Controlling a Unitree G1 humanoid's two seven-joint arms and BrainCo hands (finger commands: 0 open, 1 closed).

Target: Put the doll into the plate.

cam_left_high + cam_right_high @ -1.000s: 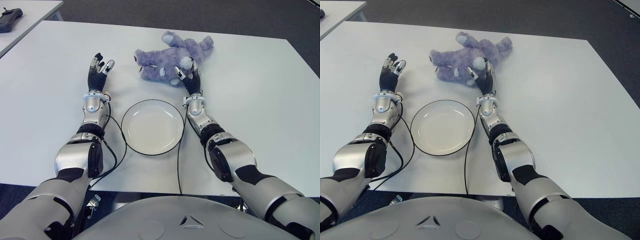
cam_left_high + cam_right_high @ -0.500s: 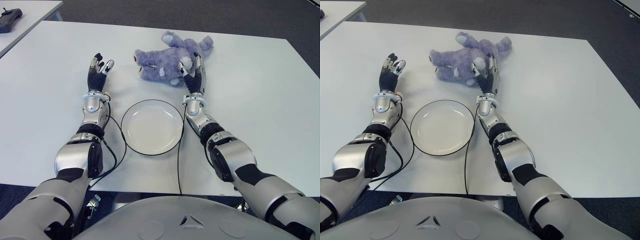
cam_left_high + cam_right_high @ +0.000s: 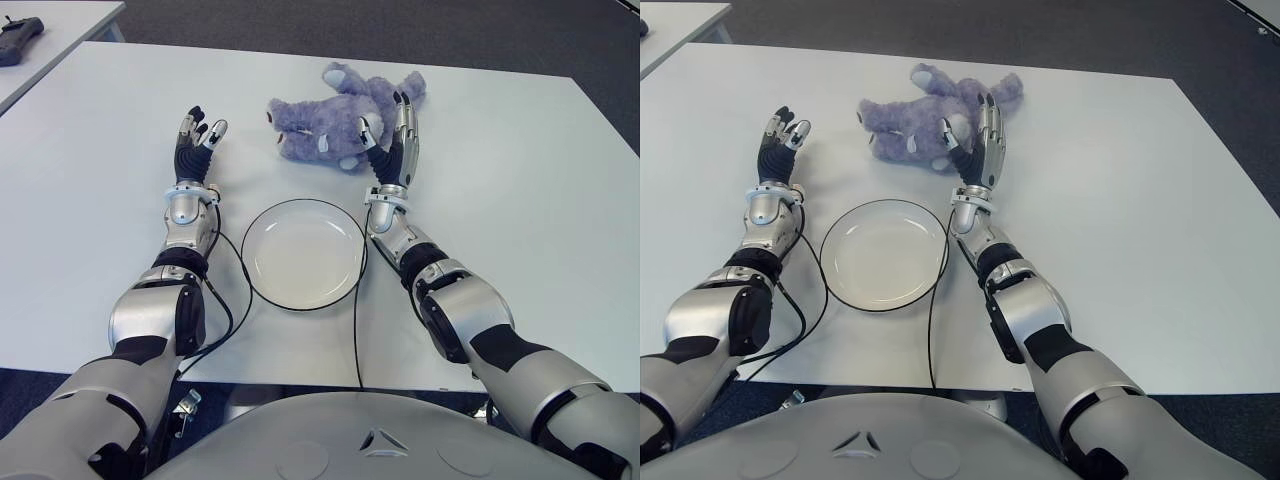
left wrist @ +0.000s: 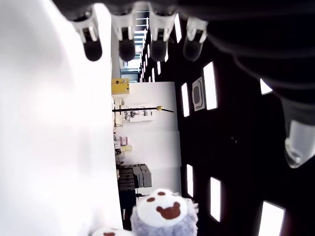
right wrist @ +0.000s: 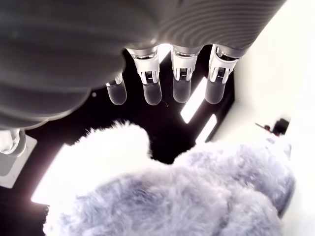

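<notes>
A purple plush doll [image 3: 335, 112] lies on its side at the far middle of the white table [image 3: 520, 200]. A white plate [image 3: 304, 253] with a dark rim sits nearer me, between my arms. My right hand [image 3: 391, 133] stands at the doll's near right side, fingers straight and spread, holding nothing. In the right wrist view the doll's fur [image 5: 187, 196] fills the space just below the straight fingertips [image 5: 181, 86]. My left hand [image 3: 197, 137] is raised left of the doll, open, well apart from it. A doll's paw [image 4: 162, 214] shows in the left wrist view.
Black cables [image 3: 357, 320] run from both wrists past the plate's sides to the near table edge. A second table with a dark controller [image 3: 20, 38] stands at the far left. Dark floor lies beyond the table's far edge.
My right hand has lifted and moved slightly right along the doll's near side, its fingers straightening upward. The doll, plate and left hand have stayed put.
</notes>
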